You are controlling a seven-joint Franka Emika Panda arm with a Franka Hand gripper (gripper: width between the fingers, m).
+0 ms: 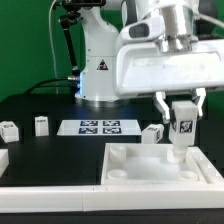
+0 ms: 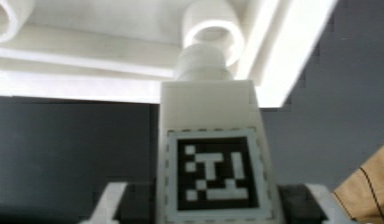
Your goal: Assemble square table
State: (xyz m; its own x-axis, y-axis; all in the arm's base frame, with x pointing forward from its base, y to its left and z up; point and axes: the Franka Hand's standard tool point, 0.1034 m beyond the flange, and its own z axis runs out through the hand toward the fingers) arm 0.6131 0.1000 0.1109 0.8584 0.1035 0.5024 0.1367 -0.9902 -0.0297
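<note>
Wrist view shows the end effector [image 2: 214, 208] clenched on a white tagged leg [image 2: 210, 120], held tilted, its long axis slanting down into a corner of the table slab [image 2: 82, 60] lying on the dark worktop [image 2: 64, 135].

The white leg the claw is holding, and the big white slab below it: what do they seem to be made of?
The leg: probably hard plastic, matte white, with smooth, moulded-looking edges; its black-and-white tag looks like printed paper. The slab: likely the same matte white plastic, judging by its raised rim and even, dull surface.
</note>
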